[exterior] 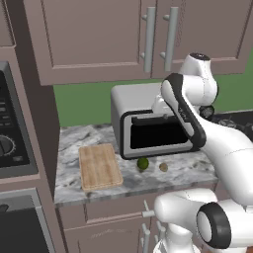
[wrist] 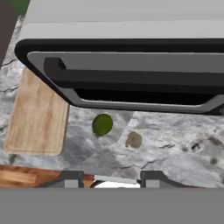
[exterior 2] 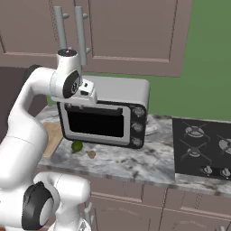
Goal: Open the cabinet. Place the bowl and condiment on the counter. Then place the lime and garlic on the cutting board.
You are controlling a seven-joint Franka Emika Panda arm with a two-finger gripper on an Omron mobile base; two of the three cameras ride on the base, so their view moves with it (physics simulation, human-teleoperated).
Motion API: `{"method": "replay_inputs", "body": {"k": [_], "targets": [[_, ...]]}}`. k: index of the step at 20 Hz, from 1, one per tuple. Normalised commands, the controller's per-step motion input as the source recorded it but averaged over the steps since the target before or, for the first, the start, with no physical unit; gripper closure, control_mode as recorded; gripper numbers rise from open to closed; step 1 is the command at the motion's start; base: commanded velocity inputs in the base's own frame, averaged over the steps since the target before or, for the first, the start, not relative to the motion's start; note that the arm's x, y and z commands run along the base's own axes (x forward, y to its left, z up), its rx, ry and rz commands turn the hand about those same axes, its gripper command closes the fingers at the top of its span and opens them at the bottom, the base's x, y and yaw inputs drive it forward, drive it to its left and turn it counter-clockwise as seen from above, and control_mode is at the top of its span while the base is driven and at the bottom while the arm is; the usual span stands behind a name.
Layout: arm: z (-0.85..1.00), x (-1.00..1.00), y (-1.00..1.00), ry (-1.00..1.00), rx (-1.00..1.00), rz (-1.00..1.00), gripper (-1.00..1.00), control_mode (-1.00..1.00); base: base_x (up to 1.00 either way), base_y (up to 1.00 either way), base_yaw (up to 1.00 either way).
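The cabinet (exterior: 94, 34) (exterior 2: 131, 27) hangs above the counter (exterior: 188, 170) (exterior 2: 131, 162) with both doors shut, its two grey bar handles side by side. The bowl and condiment are out of view. A wooden cutting board (exterior: 100, 166) (wrist: 37, 116) lies bare at the counter's left end. To its right, in front of the toaster oven, sit the green lime (exterior: 143, 163) (exterior 2: 77, 145) (wrist: 102, 124) and the small beige garlic (exterior: 163, 167) (exterior 2: 91, 154) (wrist: 134, 139). My gripper (wrist: 111, 178) hovers high above them, pointing down, open with nothing between its fingers.
A silver toaster oven (exterior: 148, 128) (exterior 2: 108, 113) fills the back of the counter just beyond my hand. A black stovetop (exterior 2: 203, 146) lies to the right. A tall built-in oven column (exterior: 10, 128) bounds the counter on the left.
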Motion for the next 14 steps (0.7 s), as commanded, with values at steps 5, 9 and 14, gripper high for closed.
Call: {"method": "replay_inputs", "body": {"k": [5,9,14], "targets": [[0.19,-0.15,0.10,-0.31,-0.13,0.00,-1.00,-1.00,0.00,0.00,0.00],[0.40,-0.14,0.04,-0.51,-0.10,0.00,-1.00,-1.00,0.00,0.00,0.00],[0.80,0.02,0.05,-0.32,-0.05,-0.02,-1.00,-1.00,0.00,0.00,0.00]]}}
